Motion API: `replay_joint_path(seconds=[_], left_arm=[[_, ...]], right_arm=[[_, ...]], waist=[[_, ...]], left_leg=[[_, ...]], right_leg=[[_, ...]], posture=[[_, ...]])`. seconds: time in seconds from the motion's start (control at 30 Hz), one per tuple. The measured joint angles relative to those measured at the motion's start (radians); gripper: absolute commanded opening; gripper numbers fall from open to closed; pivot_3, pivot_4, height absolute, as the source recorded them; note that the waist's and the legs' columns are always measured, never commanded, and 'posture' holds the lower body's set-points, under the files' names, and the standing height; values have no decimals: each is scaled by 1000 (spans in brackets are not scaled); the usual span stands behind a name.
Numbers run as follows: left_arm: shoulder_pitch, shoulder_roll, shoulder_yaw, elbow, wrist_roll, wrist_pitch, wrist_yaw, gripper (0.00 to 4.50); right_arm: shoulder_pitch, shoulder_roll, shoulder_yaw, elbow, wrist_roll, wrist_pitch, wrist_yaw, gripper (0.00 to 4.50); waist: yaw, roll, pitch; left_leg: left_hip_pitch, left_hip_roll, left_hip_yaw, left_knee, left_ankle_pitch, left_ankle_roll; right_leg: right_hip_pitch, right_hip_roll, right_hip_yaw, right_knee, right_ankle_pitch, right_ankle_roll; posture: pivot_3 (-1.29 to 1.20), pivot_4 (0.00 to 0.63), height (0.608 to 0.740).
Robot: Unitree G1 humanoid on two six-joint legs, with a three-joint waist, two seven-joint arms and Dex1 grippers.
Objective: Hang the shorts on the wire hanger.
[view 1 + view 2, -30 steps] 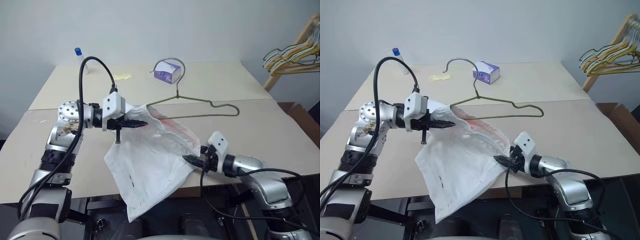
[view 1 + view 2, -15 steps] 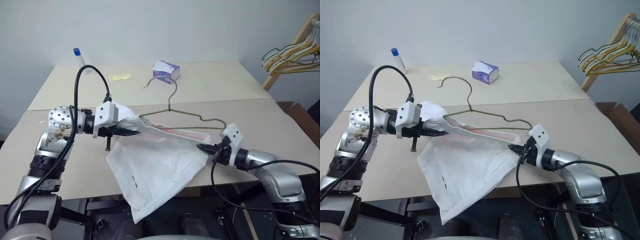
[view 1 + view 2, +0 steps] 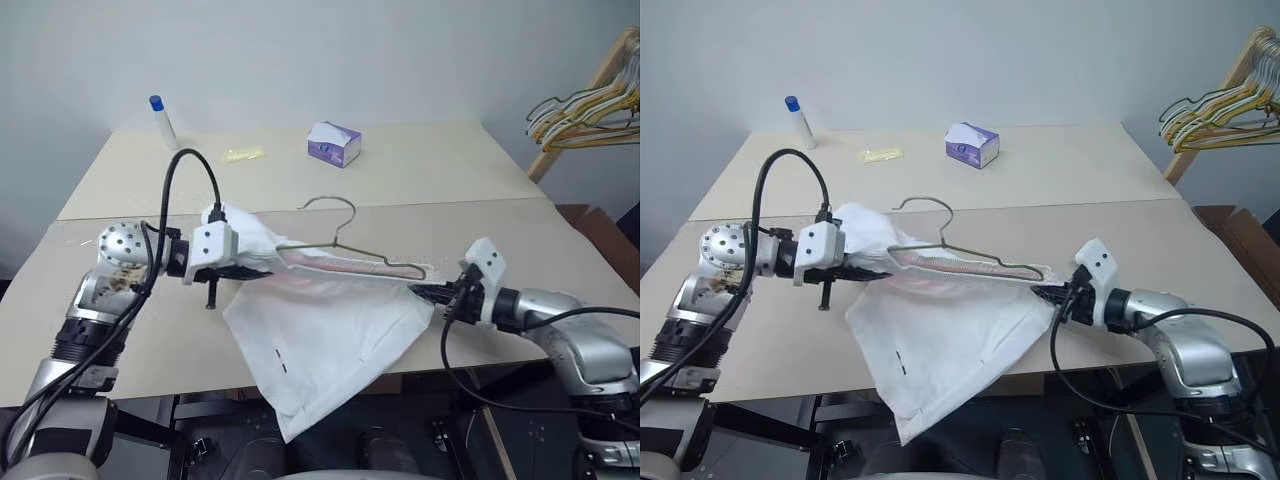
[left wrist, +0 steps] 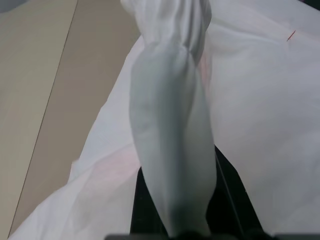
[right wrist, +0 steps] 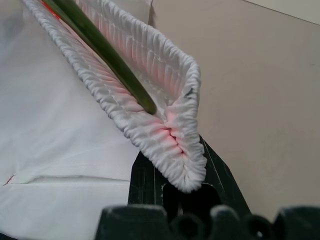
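White thin cloth shorts point(image 3: 330, 330) stretched across the near table edge, one olive wire hanger point(image 3: 345, 250) inside the gathered waistband; left gripper point(image 3: 262, 270) and right gripper point(image 3: 425, 292) each pinched a waistband end.

**Silver arms, white wrist blocks, black fingers**

Both arms are built of rounded silver-grey metal segments joined by black rings. The left arm point(image 3: 105, 300) has a ball-shaped silver joint with small screw holes and brownish scuffing below it. A thick black cable loops up from it and plugs into a white boxy wrist block. A short black peg hangs under that block. The left gripper point(image 3: 262, 272) has two black fingers. The right arm point(image 3: 570, 330) is smoother, with a curved silver shell and a thin black cable looping beneath it. Its white wrist block is angular. The right gripper point(image 3: 425, 293) has slim black fingers, with a ribbed black base.
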State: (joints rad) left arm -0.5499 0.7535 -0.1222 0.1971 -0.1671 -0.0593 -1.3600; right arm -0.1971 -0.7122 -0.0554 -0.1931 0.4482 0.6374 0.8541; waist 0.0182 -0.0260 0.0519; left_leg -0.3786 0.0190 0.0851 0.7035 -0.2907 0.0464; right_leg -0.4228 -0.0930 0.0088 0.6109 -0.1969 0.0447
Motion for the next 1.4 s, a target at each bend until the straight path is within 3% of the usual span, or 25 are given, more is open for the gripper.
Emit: replay_joint_path(seconds=[0.43, 0.73, 0.83, 1.07, 1.27, 1.4], left_arm=[[-1, 41, -67, 79, 128, -115, 62, 0], [-54, -50, -78, 102, 161, -14, 167, 0], [-55, -60, -78, 103, 158, 18, 170, 0], [-55, -53, -72, 96, 133, 43, 167, 0], [-55, -33, -53, 90, 87, 48, 120, 0], [-62, -33, -53, 90, 67, 47, 75, 0]], right_arm=[[-12, -38, -4, -57, 7, -28, 20, 28], [19, -61, 69, -214, -32, -58, 34, 28], [24, -47, 106, -214, -79, -66, -2, 864], [23, -48, 101, -215, -94, -65, -31, 3324], [15, -130, -98, -210, 58, -64, 89, 3324], [-100, -184, -92, -118, 59, -86, 161, 3324]], waist=[[0, 0, 0], [16, 0, 0], [15, 0, 0], [19, 0, 0], [22, 0, 0], [13, 0, 0]], left_leg=[[0, 0, 0, 0, 0, 0], [-1, 0, 1, 0, 0, 0], [-1, 0, 3, 0, 0, 0], [-2, 0, 3, 0, 0, 0], [-1, 0, 1, 0, 0, 0], [1, 0, 2, 0, 0, 0]], right_leg=[[0, 0, 0, 0, 0, 0], [0, 0, -1, 0, 0, 0], [-1, 0, -1, 0, 0, 0], [-1, 0, -1, -1, 0, 0], [0, 0, -1, 0, 0, 0], [0, 0, 0, 0, 0, 0]], posture=[[71, 31, 740], [63, 26, 740], [64, 26, 740], [69, 32, 740], [65, 29, 740], [60, 19, 740]])
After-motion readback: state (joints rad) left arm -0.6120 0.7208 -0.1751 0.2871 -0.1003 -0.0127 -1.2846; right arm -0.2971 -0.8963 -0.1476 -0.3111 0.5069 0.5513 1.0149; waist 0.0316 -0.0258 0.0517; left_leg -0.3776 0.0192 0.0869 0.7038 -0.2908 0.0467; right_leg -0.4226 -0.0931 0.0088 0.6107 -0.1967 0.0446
